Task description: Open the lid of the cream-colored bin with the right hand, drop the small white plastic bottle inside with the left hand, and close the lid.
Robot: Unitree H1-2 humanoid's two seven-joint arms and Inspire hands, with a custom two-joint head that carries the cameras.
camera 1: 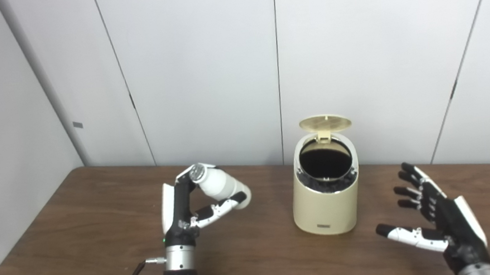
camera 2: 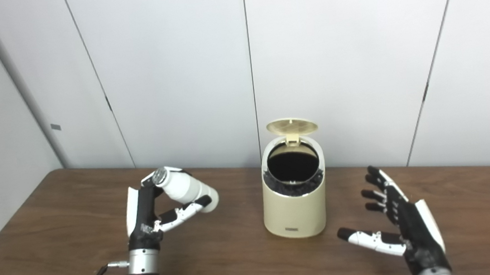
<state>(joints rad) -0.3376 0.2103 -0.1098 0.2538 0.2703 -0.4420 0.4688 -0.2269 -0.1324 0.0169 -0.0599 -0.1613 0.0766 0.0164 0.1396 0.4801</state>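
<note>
Lid up, bottle held left of bin

Cream-colored bin [camera 1: 327, 201] stood mid-bench [camera 1: 77, 228], lid [camera 1: 325, 123] tipped back, dark opening exposed. Left robot hand [camera 1: 188, 207] was clamped on the small white plastic bottle [camera 1: 218, 183], raised and tilted, cap toward the camera, probably staged for the drop. Right robot hand [camera 1: 436, 220] hovered beside the bin, fingers spread, holding nothing, likely clearing the way. Small plate [camera 1: 324, 226] on bin front: unreadable.
</note>
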